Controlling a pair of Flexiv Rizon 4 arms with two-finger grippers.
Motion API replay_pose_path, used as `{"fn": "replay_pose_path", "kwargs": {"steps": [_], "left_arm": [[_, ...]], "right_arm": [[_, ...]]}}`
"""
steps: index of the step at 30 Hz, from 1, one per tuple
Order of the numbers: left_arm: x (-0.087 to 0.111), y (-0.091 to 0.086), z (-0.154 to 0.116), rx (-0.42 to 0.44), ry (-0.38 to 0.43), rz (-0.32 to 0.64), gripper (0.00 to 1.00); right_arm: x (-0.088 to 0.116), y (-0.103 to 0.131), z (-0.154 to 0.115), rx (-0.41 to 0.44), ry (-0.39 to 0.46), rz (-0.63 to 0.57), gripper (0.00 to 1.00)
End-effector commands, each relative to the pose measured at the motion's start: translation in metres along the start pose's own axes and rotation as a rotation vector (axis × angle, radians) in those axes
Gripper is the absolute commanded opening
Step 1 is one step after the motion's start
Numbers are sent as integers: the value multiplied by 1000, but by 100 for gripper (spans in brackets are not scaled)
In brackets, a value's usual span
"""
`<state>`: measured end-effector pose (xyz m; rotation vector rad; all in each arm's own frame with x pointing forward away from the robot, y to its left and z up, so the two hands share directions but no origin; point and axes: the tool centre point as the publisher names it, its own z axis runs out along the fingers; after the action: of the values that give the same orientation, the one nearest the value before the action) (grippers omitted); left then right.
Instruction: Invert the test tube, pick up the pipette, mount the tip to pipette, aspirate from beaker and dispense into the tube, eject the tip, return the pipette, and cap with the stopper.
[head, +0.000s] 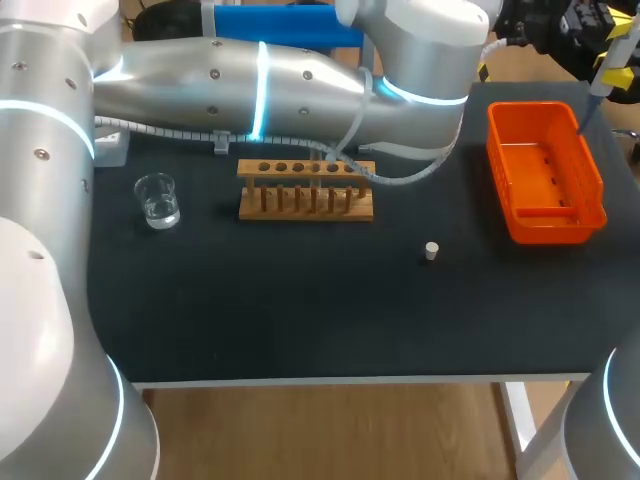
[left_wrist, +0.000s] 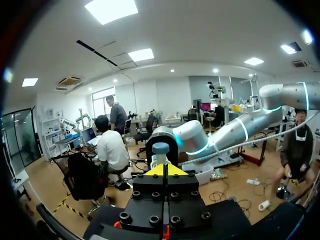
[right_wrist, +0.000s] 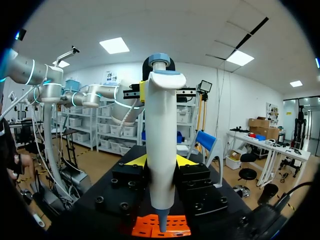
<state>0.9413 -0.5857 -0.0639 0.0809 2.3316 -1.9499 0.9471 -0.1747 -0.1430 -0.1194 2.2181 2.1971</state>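
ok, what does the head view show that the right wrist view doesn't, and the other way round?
Head view only: the beaker, the wooden rack and the stopper on the table. Right wrist view only: the shelves and ceiling lights. Both: the right pincer shut on the pipette, a yellow-tipped finger on each side; the pipette, which the head view catches only partly at its far right corner, and the orange bin under its tip.

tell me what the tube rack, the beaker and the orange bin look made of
The tube rack: wood, seemingly unvarnished, from its tan matte face and dowel pegs. The beaker: clear glass or hard plastic, can't tell which; see-through with bright glints. The orange bin: moulded plastic, probably; uniform saturated colour, slight sheen.
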Motion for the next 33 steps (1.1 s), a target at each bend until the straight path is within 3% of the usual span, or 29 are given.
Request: {"fn": "replay_pose_path", "kwargs": {"steps": [1, 8, 10, 15, 22, 33], "left_arm": [[0, 1, 0, 129, -30, 18, 0], [-9, -31, -12, 154, -69, 69, 3], [-10, -40, -17, 156, -79, 77, 100], [-11, -56, -31, 145, -47, 68, 100], [1, -59, -51, 148, 133, 3, 100], [41, -38, -110, 59, 33, -89, 100]], "right_arm": [[-1, 7, 0, 5, 5, 0, 0], [-1, 7, 0, 5, 5, 0, 0], [-1, 7, 0, 5, 5, 0, 0], [-1, 7, 0, 5, 5, 0, 0], [-1, 7, 0, 5, 5, 0, 0], [-1, 7, 0, 5, 5, 0, 0]]}}
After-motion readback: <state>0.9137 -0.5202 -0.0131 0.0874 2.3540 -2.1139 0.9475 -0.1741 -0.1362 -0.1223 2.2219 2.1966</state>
